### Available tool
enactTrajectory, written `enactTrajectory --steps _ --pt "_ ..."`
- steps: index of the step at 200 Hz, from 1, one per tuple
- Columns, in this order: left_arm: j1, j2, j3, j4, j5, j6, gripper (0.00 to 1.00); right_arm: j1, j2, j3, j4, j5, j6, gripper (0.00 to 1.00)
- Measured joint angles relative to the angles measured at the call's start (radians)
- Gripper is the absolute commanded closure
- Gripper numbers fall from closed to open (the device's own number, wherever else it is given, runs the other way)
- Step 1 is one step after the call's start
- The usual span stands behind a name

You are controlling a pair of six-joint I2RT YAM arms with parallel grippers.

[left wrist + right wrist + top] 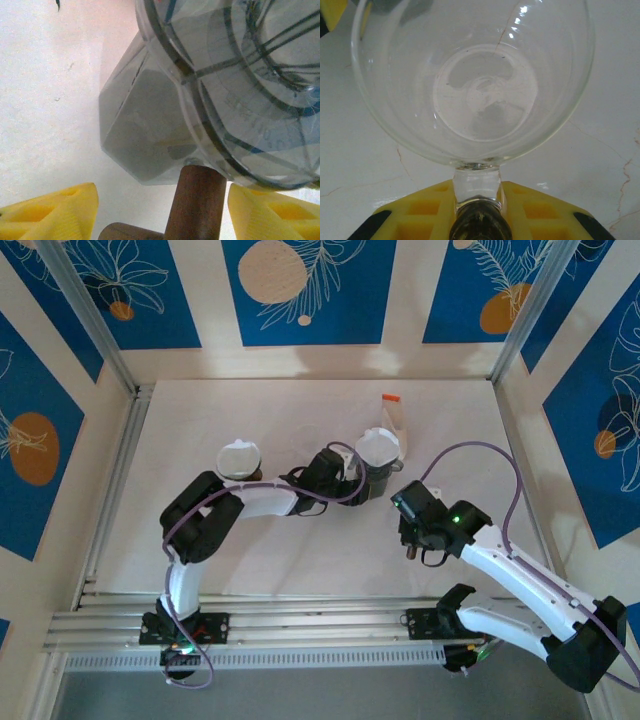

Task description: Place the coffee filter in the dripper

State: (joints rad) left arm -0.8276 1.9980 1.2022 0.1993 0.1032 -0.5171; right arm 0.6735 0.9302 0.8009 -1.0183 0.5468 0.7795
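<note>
Blue wall panels with pale leaf and orange fruit prints (pixel 350 300) fence in a white counter (pixel 300 560) on three sides. Across it the left arm (pixel 255 502) stretches from its base toward the middle, while the right arm (pixel 520 575) folds back from the far right with its wrist turned inward.

Between the two wrists stands the clear ribbed plastic dripper (pixel 240 85). The white paper coffee filter (pixel 378 446) sits at its mouth and looks seated in the cone, point down with its long axis roughly upright. How deep it has settled cannot be told from above.

A brown wooden handle (pixel 197 200) runs from the dripper straight back toward the left claw (pixel 160 215). That claw is released: its yellow fingers (pixel 55 215) stand wide on either side of the handle, with a gap on each side.

The filter therefore lies directly ahead of the left claw and a little above it, to the robot's right. This makes the left arm much the nearer one. Any withdrawal should probably follow the handle's line, so the fingers do not nudge the dripper.

The right claw (pixel 477 220) is clenched on the stem of a clear glass bowl-shaped vessel (pixel 470 85). It sits near the dripper on the near-right side, apart from the filter.
</note>
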Motion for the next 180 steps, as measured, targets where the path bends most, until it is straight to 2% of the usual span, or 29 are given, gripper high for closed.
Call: enactTrajectory --steps 56,105,151,180 --pt "-0.001 -0.069 -0.113 0.003 0.011 -0.053 0.28 0.000 0.000 -0.012 0.002 -0.011 0.000 0.90" --pt "-0.032 -0.224 -0.290 0.040 0.026 -0.147 0.28 0.024 0.001 -0.023 0.011 -0.035 0.000 0.91" --pt "-0.076 -0.435 -0.456 0.045 0.058 -0.253 0.26 0.147 0.030 -0.039 0.056 -0.057 -0.005 0.91" --pt "-0.081 -0.614 -0.552 -0.021 0.045 -0.287 0.25 0.240 0.086 -0.040 0.132 -0.061 -0.029 0.91"
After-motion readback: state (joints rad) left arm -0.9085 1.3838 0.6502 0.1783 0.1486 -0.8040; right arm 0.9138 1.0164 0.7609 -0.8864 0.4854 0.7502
